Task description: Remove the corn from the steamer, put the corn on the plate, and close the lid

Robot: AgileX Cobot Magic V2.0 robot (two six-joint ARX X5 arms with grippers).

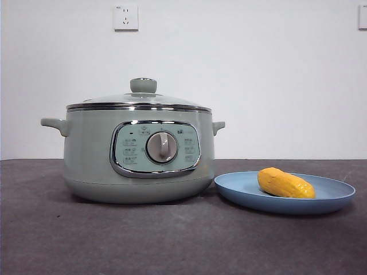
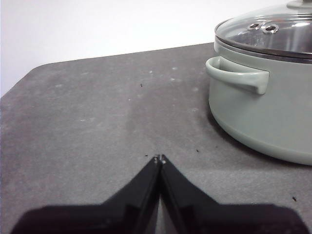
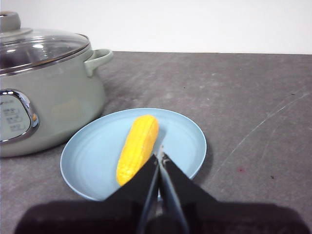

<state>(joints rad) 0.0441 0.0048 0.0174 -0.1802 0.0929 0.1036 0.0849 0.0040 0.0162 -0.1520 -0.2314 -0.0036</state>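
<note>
The sage-green steamer [image 1: 137, 154] stands on the dark table with the glass lid [image 1: 140, 100] resting shut on it. The yellow corn [image 1: 285, 183] lies on the light-blue plate [image 1: 338, 197] just to the steamer's right. In the right wrist view the corn [image 3: 138, 146] lies on the plate [image 3: 90, 161] beside the steamer [image 3: 48, 107]. My right gripper [image 3: 160, 156] is shut and empty, held back above the plate's near edge. My left gripper [image 2: 159, 158] is shut and empty over bare table, apart from the steamer's side handle [image 2: 239, 78]. Neither gripper shows in the front view.
A white wall with a socket [image 1: 126, 17] stands behind the table. The table's rounded far corner [image 2: 29, 78] shows in the left wrist view.
</note>
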